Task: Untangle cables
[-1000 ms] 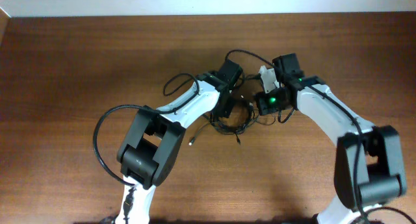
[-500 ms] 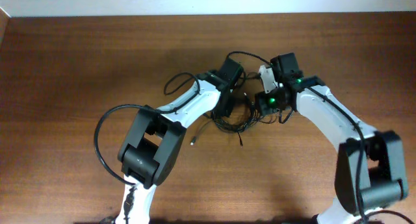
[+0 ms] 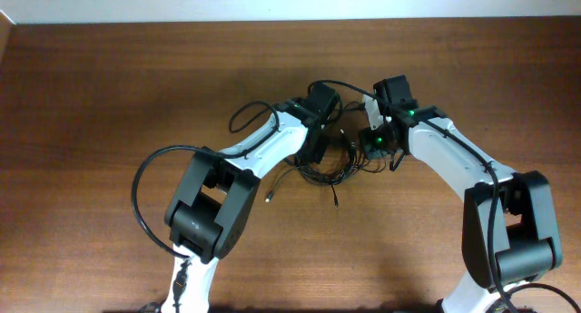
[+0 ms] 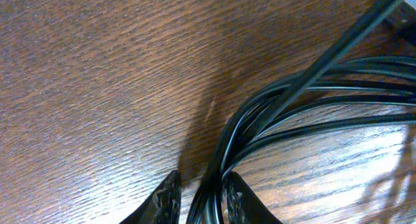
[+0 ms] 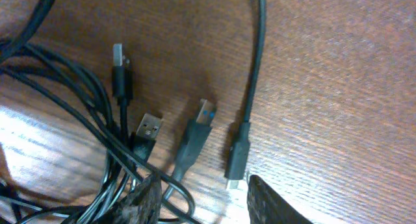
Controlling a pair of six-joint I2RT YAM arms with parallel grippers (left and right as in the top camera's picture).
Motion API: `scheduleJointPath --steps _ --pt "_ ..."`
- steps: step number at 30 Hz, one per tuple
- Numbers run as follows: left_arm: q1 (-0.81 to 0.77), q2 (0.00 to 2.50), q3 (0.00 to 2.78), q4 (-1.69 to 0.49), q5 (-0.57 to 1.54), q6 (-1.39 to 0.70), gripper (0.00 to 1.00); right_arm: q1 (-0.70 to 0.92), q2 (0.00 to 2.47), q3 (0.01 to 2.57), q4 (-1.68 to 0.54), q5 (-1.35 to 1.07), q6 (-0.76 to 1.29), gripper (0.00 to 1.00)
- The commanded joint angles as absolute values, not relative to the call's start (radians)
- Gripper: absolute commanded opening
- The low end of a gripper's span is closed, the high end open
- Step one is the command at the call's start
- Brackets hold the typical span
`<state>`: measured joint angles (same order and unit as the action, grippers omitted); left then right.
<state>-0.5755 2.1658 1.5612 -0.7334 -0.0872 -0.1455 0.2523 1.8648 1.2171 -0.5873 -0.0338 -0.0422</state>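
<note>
Noting the left fingers (image 4: 168,201) first: they are clamped on a bunch of the cables (image 4: 273,110). The strands are squeezed between the two tips and fan out to the right across the table (image 4: 97,68). We judge this grip an anchor, pinning one side of the knot so the other arm can draw strands away from it. One strand runs straight and diagonal over the bundle.

The right fingers (image 5: 270,201) stand apart, gripping nothing. Just ahead of them lie four plug ends, side by side:
- a slim plug (image 5: 237,156), nearest the gap
- a blue-tipped plug (image 5: 198,130), beside it
- two flat plugs (image 5: 148,126) farther left, toward the tangle

We read this pose as lining up on a free end, since a free end is what can be pulled out of a loop. Which plug is meant, we cannot tell.

Farther off, from overhead, the cables form a small heap at mid-table, between the two wrists. One loose end (image 3: 270,198) trails out on the left arm's side.

Writing: none readable on plugs, cords or arms, and no brand. The only marks are small green lights (image 3: 377,142) on both wrists.
</note>
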Motion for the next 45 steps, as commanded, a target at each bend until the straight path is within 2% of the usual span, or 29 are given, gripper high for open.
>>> scheduleJointPath --steps 1,5,12,20,45 --pt "-0.567 2.186 1.557 -0.734 -0.095 -0.137 0.25 0.255 1.881 1.227 -0.583 0.007 -0.045 0.43" --pt "-0.567 2.186 1.557 -0.734 -0.095 -0.137 0.25 0.255 1.923 1.223 -0.592 -0.122 -0.045 0.44" --pt "-0.567 2.186 1.557 -0.733 -0.095 -0.137 0.26 0.255 1.935 1.214 -0.533 -0.084 -0.049 0.43" --pt "-0.567 2.186 1.557 -0.727 -0.095 -0.137 0.25 0.255 1.938 1.214 -0.455 0.012 -0.041 0.28" --pt "-0.567 2.186 1.557 -0.727 -0.095 -0.137 0.25 0.255 1.952 1.161 -0.316 0.013 -0.019 0.27"
